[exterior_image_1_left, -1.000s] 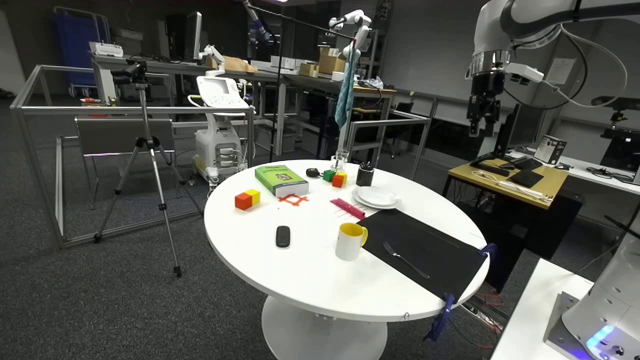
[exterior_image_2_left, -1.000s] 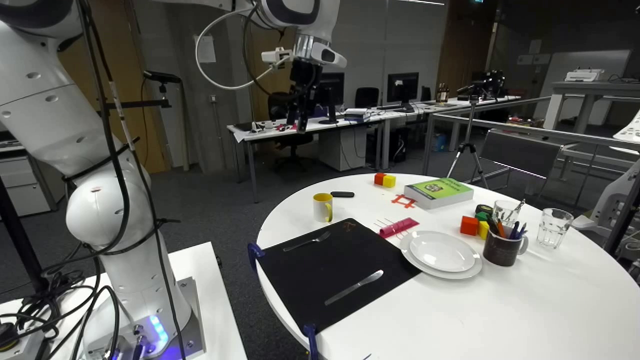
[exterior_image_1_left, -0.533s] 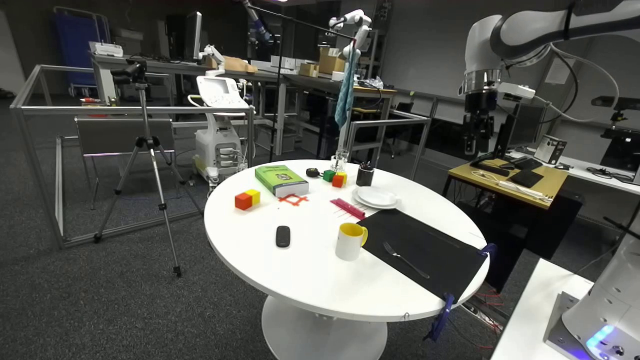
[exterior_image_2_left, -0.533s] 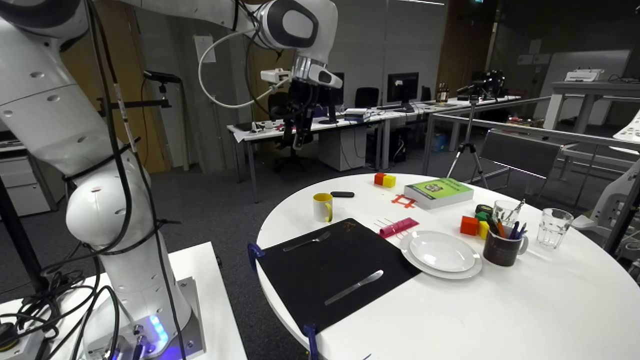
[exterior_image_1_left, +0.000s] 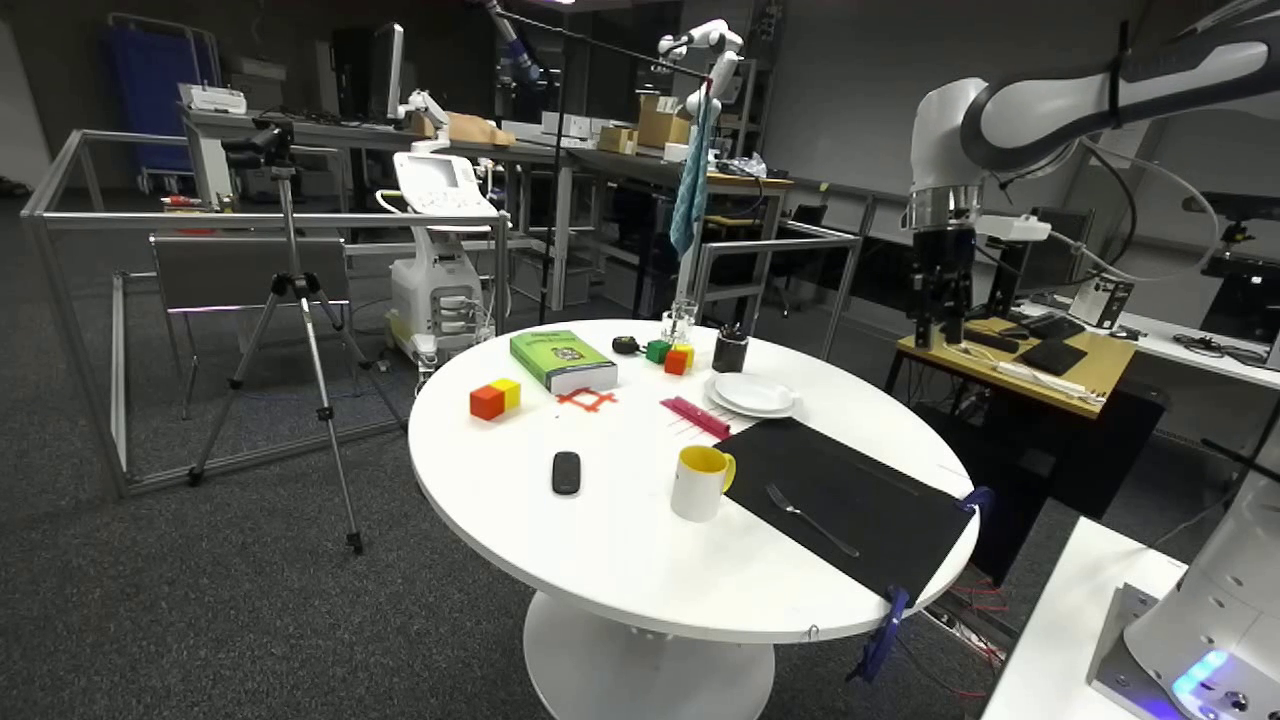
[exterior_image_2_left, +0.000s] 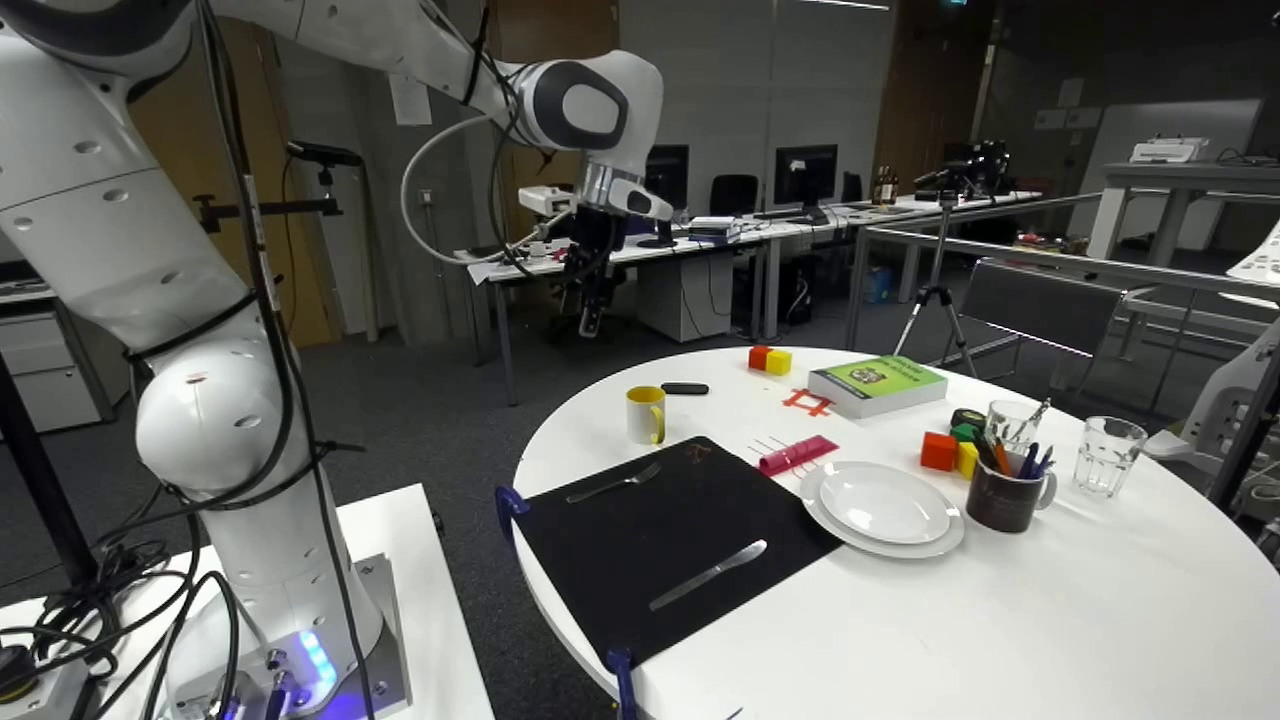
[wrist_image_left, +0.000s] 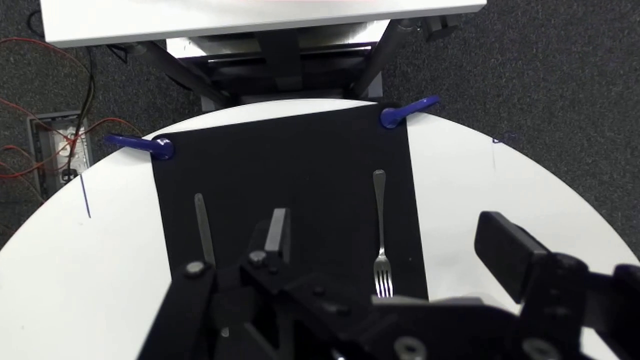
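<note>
My gripper (wrist_image_left: 387, 232) stands open with nothing between its fingers (wrist_image_left: 507, 250). In both exterior views the gripper (exterior_image_1_left: 938, 335) hangs in the air, pointing down, apart from every object. Seen from the wrist, a fork (wrist_image_left: 379, 192) lies below the gap between the fingers, its tine ends cut off by the gripper body. The fork rests on a black placemat (wrist_image_left: 300, 165). A knife (wrist_image_left: 204, 225) lies on the same mat, partly hidden by the gripper. Beside the mat, a white mug (exterior_image_2_left: 641, 420) with a yellow inside stands upright on the round white table (exterior_image_2_left: 1050, 620).
Blue clamps (wrist_image_left: 395, 117) grip the mat at the table edge. Stacked white plates (exterior_image_2_left: 885, 505), a pink strip (exterior_image_2_left: 797, 455), a green book (exterior_image_2_left: 880, 385), a pen mug (exterior_image_2_left: 1003, 500), a glass (exterior_image_2_left: 1108, 455), coloured cubes (exterior_image_2_left: 938, 451) and a black handset (exterior_image_1_left: 566, 473) are on the table.
The arm has come down, and the gripper is lower in both exterior views, also further left in each. It stays open. Things on the table have kept their places.
</note>
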